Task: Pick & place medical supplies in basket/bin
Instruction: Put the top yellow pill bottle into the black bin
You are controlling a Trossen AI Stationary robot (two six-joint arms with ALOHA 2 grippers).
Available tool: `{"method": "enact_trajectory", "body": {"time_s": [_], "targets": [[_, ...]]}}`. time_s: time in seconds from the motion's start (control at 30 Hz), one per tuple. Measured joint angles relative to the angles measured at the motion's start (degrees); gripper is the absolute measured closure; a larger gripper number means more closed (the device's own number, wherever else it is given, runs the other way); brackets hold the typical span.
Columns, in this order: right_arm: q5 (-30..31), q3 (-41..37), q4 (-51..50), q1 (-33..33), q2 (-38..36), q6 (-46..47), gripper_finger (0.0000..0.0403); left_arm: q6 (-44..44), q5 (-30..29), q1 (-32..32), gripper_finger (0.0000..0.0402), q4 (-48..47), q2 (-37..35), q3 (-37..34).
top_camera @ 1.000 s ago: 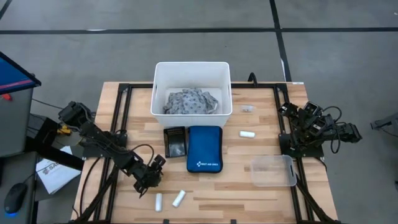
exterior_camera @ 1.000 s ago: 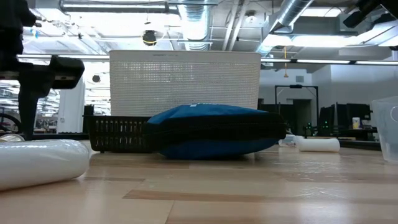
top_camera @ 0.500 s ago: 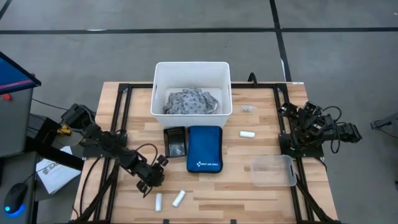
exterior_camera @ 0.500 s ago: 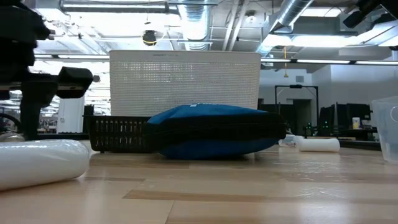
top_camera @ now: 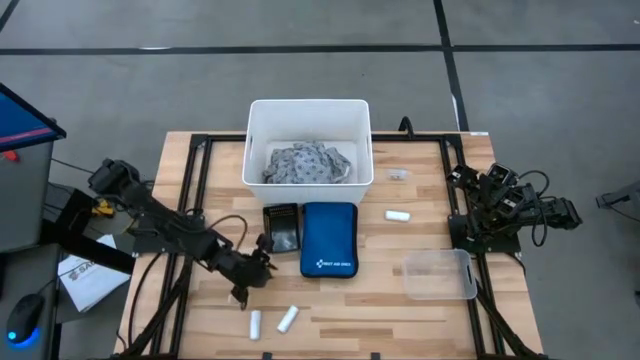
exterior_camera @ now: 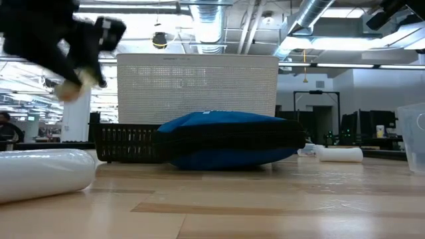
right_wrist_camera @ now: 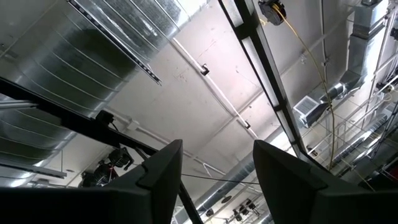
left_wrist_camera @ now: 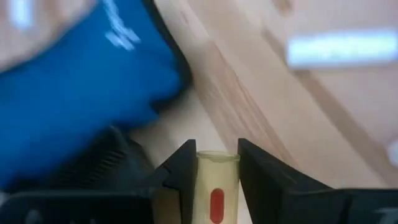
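- The wooden surface (top_camera: pixel 200 320) carries everything, with the white bin (top_camera: pixel 309 110) standing at its far middle edge.
- The grey-and-white patterned cloth (top_camera: pixel 306 164) lies crumpled inside the white bin.
- The blue zip pouch (top_camera: pixel 329 238) lies flat just in front of the bin; a black mesh tray (top_camera: pixel 281 227) sits just beside it, also in front of the bin.
- A clear plastic container (top_camera: pixel 440 274) rests in front of the bin, toward the right arm's side.
- The right claw (right_wrist_camera: pixel 214 168) stays off beside the bin's right, pointing up at the ceiling, fingers spread and empty.
- The left claw (left_wrist_camera: pixel 214 171) hovers in front of the bin by the tray, closed on a small tan vial (left_wrist_camera: pixel 216 186).
- Two white rolls (top_camera: pixel 272 321) lie well in front of the bin; a third white roll (top_camera: pixel 398 215) lies beside the pouch.
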Motion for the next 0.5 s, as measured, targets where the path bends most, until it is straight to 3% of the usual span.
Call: {"method": "enact_trajectory", "body": {"time_s": [0.2, 0.5], "targets": [[-0.03, 0.00, -0.02, 0.00, 0.00, -0.02, 0.0210, 1.02, -4.16, 6.05, 0.0308, 0.01, -1.92, 1.61], [-0.05, 0.00, -0.03, -0.01, 0.00, 0.00, 0.0210, 0.51, -5.51, 19.02, 0.0308, 5.10, 5.46, 1.59]]}}
